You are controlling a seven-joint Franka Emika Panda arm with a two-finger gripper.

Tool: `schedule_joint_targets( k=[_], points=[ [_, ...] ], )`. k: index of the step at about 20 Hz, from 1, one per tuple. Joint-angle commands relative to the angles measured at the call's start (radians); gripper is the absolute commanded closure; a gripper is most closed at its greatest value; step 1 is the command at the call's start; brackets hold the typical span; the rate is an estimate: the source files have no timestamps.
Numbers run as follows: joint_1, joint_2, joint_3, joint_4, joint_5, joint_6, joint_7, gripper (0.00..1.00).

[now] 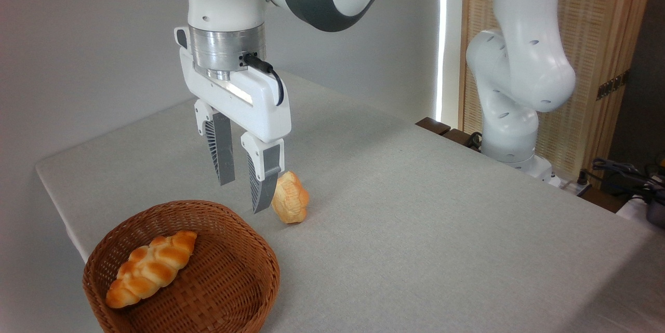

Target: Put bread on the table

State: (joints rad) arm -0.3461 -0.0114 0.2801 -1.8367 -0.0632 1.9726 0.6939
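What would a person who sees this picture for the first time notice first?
First the white gripper, hanging with open fingers above the far rim of the basket at lower left. Next the braided bread, lying inside that basket. Then a paler roll on the grey table, just right of the fingers and partly hidden behind one of them.

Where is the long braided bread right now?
The braided bread lies inside the wicker basket at the lower left, on the table's near corner, below the open gripper.
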Motion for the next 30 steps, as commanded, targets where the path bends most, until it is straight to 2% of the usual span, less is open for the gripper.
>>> schedule_joint_targets(
  k=[1, 15, 27, 28, 30],
  points=[
    [-0.004, -0.009, 0.005, 0.005, -0.003, -0.008, -0.008, 0.00],
    [-0.005, -0.007, 0.004, 0.005, -0.003, -0.008, -0.013, 0.00],
    [-0.013, 0.005, -0.007, 0.005, -0.004, 0.006, -0.057, 0.00],
    [-0.014, 0.013, -0.007, 0.005, -0.006, 0.012, -0.069, 0.00],
    [-0.016, 0.019, -0.007, 0.005, -0.047, 0.046, -0.103, 0.00]
  ],
)
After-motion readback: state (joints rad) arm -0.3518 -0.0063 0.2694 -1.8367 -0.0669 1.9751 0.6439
